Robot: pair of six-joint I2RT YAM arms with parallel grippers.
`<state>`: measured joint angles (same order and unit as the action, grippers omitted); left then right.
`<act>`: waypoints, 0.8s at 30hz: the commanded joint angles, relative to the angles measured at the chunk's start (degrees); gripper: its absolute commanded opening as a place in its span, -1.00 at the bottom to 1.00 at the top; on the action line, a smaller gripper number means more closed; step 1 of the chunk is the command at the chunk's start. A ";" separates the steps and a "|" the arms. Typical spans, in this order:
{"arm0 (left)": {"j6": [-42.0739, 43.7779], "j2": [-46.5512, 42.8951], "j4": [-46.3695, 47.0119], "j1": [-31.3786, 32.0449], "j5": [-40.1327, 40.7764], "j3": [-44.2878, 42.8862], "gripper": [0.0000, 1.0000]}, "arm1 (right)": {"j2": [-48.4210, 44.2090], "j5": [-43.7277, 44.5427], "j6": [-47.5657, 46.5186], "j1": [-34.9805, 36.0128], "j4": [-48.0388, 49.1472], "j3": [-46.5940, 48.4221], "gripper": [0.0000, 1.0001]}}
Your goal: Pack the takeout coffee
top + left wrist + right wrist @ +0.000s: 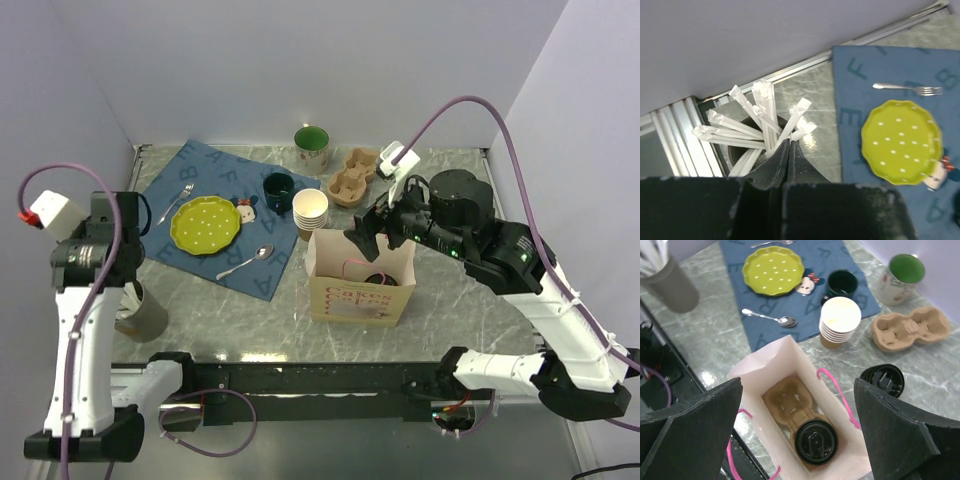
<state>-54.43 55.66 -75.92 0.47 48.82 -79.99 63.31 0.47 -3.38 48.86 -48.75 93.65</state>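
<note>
Already the takeout coffee (816, 441) is sitting in the bag (360, 295) at the near edge of the bench (470, 300) under the wide-open right gripper (799, 415), while the left gripper (788, 147), pinching shut among straws (765, 100), is risking dragging neighbours out.

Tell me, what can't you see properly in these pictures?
- Coffee cup, right wrist view: only its black lid shows; the bag hides its sides.
- Left gripper, left wrist view: shut among the straws; whether it pinches one is unclear.
- Fork, right wrist view: cut off by the top edge.
- Straw pot, top view: its top is hidden behind the left arm.
</note>
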 commanded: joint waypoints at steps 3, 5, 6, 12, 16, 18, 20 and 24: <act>7.75 -3.71 -2.48 -0.03 -2.24 -9.74 -0.98 | -5.72 3.92 9.78 -0.26 4.45 -5.13 1.00; 9.51 -4.15 -2.57 -0.03 -2.06 -13.69 -0.98 | -7.75 4.19 12.68 -0.26 6.64 -8.81 1.00; 11.00 -4.07 -2.57 -0.03 -2.15 -14.84 -0.98 | -9.85 4.71 13.39 -0.26 7.35 -9.88 1.00; 15.40 -3.72 -2.22 -0.03 -8.45 -25.37 -0.98 | -14.00 5.94 14.54 -0.26 7.28 -11.56 1.00; 20.58 -5.55 4.61 -0.03 -24.42 -28.47 -0.98 | -15.67 9.19 14.01 -0.26 5.51 -9.89 1.00; 23.32 -9.14 14.42 -0.03 -39.41 -26.38 -0.98 | -16.90 9.81 13.84 -0.26 5.07 -9.62 1.00; 20.27 -11.09 20.08 -0.03 -47.20 -24.09 -0.98 | -17.69 10.34 13.66 -0.26 4.11 -9.10 1.00; 11.30 -11.62 29.93 -0.03 -63.81 -17.78 -0.98 | -18.04 10.43 12.09 -0.34 1.74 -7.52 1.00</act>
<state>-36.97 44.23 -60.71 0.51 7.88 -102.83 45.93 9.08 9.65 48.86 -45.76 82.91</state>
